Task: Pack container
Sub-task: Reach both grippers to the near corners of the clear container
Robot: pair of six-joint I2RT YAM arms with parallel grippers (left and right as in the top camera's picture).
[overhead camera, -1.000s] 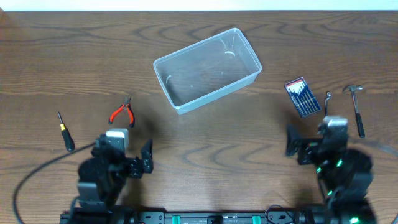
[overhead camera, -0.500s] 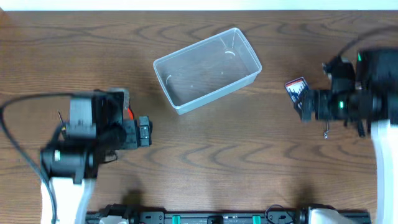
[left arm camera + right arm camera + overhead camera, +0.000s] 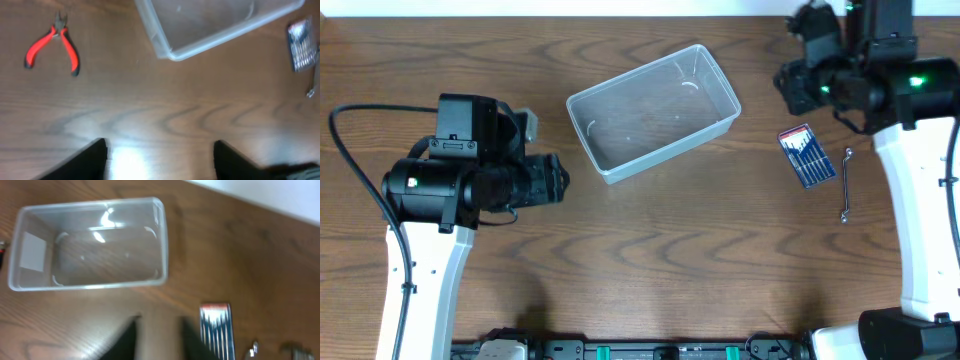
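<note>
The clear plastic rectangular container (image 3: pixel 652 112) sits open side up on the brown wooden table (image 3: pixel 670 260), a little far of centre and turned askew. The left gripper (image 3: pixel 160 150) hangs over the wood to the left of it and slightly nearer, jaws standing wide apart with nothing between them. Red-handled pliers (image 3: pixel 52 45) lie on the table left of the container. The right gripper (image 3: pixel 159 322) is over the far right, jaws drawn close with a slim gap, gripping nothing. Right of the container, apart from it, lies a blue packet of small screwdrivers (image 3: pixel 807 156), with a slim metal wrench (image 3: pixel 846 186) beside that.
</note>
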